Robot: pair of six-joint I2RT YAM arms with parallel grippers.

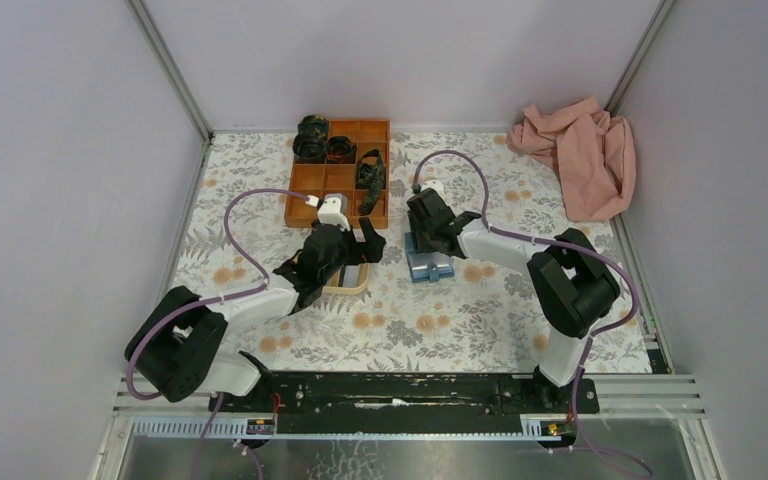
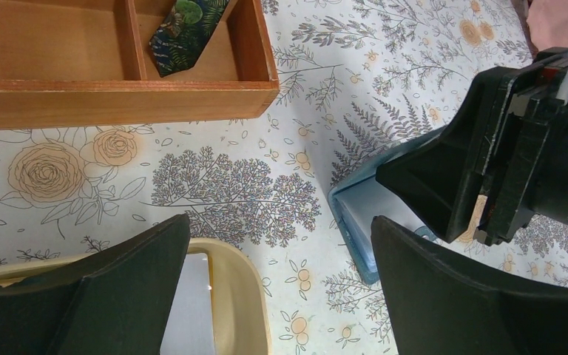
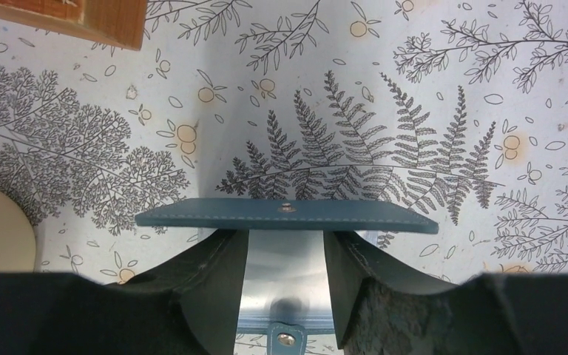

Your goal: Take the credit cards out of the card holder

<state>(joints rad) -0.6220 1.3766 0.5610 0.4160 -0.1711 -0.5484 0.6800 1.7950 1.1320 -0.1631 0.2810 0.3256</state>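
Right wrist: right hand [image 3: 285,242] apart over card holder [image 3: 355,216]; left hand [image 2: 279,233] spread wide

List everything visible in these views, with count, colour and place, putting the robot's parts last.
card holder: one, light blue, on the table at the right gripper's fingertips
credit cards: none clearly visible
tray: one, pale yellow, rectangular with rounded corners, under the left gripper
wooden organiser: one, orange-brown, compartmented, far centre of the table
rolled ties: at least three, dark green patterned, inside the organiser
cloth: one, pink, crumpled, far right corner
tablecloth: one, white with grey and orange floral print, covering the table
left gripper: one, black, open above the tray
right gripper: one, black, fingers straddling the card holder
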